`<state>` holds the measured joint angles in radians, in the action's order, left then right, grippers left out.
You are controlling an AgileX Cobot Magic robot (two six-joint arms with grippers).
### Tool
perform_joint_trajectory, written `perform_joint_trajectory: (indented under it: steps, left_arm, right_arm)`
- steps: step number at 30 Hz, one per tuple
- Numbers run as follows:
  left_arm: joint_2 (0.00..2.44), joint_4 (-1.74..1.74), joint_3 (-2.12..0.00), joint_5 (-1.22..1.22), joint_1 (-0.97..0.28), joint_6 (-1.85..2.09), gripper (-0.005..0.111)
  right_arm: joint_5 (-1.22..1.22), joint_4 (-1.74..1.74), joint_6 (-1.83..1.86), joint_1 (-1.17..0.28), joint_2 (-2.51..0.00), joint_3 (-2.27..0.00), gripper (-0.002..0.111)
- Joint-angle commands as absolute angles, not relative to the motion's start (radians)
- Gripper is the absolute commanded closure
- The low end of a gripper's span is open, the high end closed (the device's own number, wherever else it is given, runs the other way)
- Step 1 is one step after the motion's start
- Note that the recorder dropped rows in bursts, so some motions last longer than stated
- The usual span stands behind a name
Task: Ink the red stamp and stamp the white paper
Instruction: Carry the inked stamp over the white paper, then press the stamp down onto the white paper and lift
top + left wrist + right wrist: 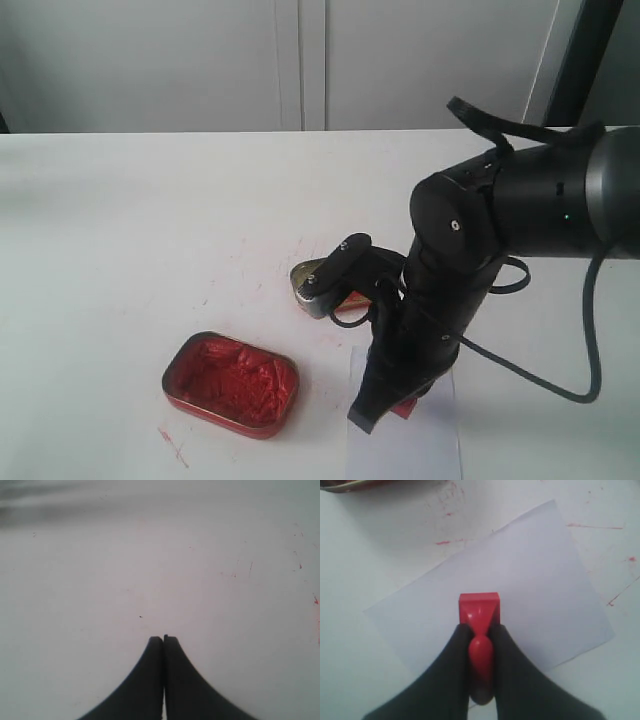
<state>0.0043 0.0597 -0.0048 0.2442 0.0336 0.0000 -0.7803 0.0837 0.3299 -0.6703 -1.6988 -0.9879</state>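
My right gripper (479, 630) has its jaws clamped on the knob of the stamp (479, 609), with the square base pointing away from the wrist camera. The stamp is over the paper (545, 575), inside its edges and about midway between the long edges. I cannot tell for sure if the base touches the sheet; in the exterior view it looks very close or just on it. I see no print on the part of the paper that shows.

So I judge that the step in hand is the pressing. To do it well, I should go straight down with the base flat to the sheet, so that all four sides print equally. There must be no sliding to the side, because wet ink will smear. The grip is only on the round knob, so the stamp may tilt if I push hard; gentle, steady force is better. Then I lift straight up. The paper lies loose on the table (150, 220) and may stick to the base and rise with it.

The left gripper (163, 639) has its jaws together, holding nothing, above bare table. The ink tin (231, 384) is well apart from the paper.
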Motion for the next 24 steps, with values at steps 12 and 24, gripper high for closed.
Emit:
perform_joint_trajectory:
  steps: [12, 24]
  left_arm:
    - [0.000, 0.063, 0.000, 0.243, 0.027, 0.000, 0.107]
    - [0.000, 0.063, 0.000, 0.243, 0.027, 0.000, 0.107]
  right_arm:
    - [-0.681, -0.018, 0.149, -0.667, -1.686, -0.917, 0.108]
    - [-0.643, -0.018, 0.097, -0.690, -1.719, -0.917, 0.108]
